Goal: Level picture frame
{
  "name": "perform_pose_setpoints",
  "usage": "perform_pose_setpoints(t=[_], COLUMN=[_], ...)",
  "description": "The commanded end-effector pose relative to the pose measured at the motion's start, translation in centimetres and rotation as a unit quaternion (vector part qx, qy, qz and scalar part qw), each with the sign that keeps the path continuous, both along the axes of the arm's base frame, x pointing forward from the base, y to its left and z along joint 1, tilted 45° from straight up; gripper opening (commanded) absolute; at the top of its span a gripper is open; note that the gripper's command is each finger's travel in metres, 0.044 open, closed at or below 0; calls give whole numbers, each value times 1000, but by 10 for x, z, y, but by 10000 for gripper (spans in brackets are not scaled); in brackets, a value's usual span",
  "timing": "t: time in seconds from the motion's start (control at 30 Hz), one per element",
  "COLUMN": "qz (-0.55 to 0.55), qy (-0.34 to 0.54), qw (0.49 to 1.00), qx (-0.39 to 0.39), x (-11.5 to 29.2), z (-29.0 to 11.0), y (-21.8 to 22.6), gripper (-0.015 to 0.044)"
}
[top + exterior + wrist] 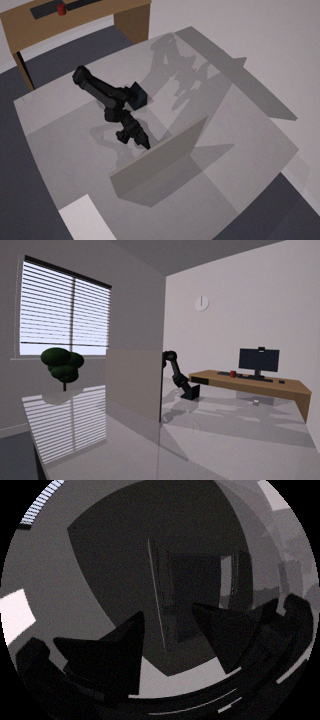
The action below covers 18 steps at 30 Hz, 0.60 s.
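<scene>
The picture frame (196,590) shows only in the wrist view, as a dark rectangle on the shaded wall panel (110,554), straight ahead and a little right of centre; it looks slightly tilted, and I cannot tell to which side. The screw and the notched strip are hidden. The top and exterior views see the wall panel (165,152) (131,379) from its back, so the frame is hidden there. My gripper (147,146) (164,360) (168,611) is open and empty. It points at the panel's front face, close to it near the top edge, with the frame just beyond the fingertips.
The arm's base (139,96) (192,392) stands on the grey table (64,144) behind the panel. A wooden desk (33,28) (258,385) with a red cup (61,9) (232,373) and a monitor (258,360) stands beyond. A plant (63,365) is at the left.
</scene>
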<state>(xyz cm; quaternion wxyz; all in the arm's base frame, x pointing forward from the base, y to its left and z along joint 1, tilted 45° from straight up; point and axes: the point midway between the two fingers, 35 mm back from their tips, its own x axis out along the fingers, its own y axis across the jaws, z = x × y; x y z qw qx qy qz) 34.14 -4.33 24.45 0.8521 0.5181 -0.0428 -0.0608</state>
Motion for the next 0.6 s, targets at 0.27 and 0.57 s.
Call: perform_pose_setpoints(t=[0.27,0.57], qz=[2,2], qy=[-3,-3], qw=[1000,1000], qx=[2,2], x=[19,23], z=[1,1], y=[-2,-3], gripper=[260,260])
